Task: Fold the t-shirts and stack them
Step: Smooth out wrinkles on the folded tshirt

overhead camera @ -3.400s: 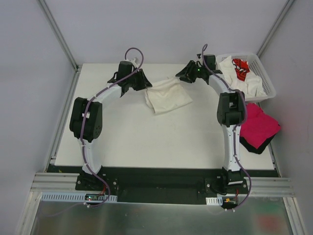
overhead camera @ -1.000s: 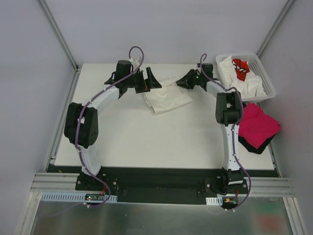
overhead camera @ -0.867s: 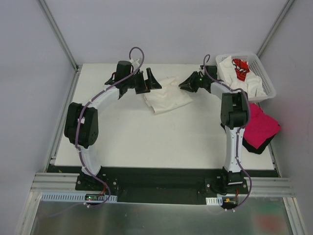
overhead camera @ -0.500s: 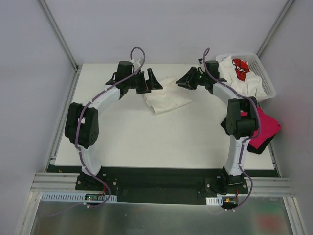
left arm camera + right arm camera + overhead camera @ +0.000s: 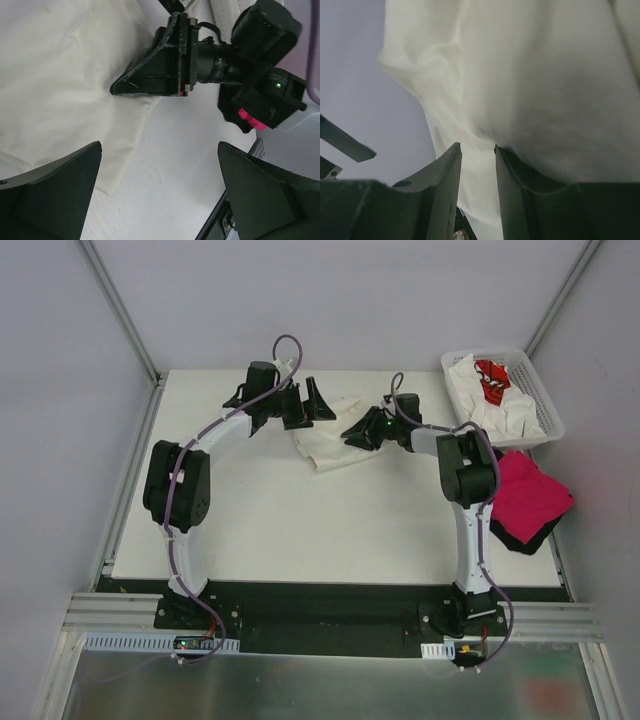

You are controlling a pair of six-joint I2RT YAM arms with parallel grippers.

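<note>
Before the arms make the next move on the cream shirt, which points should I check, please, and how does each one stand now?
1. State of left gripper: ok, open wide over the shirt's edge.
2. Grip of right gripper on shirt: cannot tell; fingers narrowly apart against the cloth.
3. Flatness of shirt: not ok, rumpled.
4. Gap between the grippers: ok, apart.
5. Place of pink shirt: ok, aside at the table's right edge.

Robotics lab cell: 2 robot arms (image 5: 178, 490) on aluminium rail (image 5: 110, 612), white table (image 5: 300, 530), grey walls (image 5: 340, 300).
</note>
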